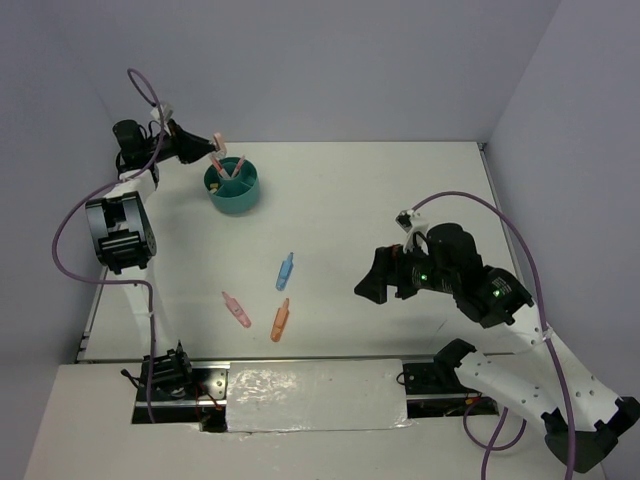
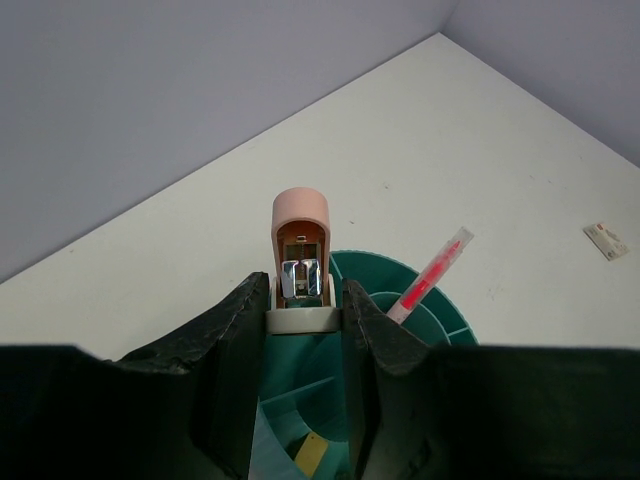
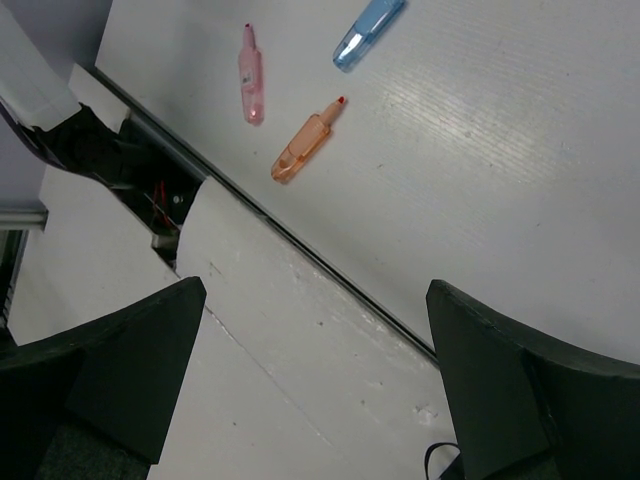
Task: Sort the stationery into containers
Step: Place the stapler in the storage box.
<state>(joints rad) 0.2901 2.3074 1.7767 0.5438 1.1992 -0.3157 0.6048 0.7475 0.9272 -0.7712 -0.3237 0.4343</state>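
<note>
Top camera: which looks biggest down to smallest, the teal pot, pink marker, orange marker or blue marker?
1. Teal pot: clearly largest.
2. Pink marker, orange marker and blue marker: look too alike to rank.

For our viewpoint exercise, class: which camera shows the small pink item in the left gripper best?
The left wrist view: the pink item is large and central, clamped between the fingers over the teal organiser. The top view shows it tiny; the right wrist view misses it.
</note>
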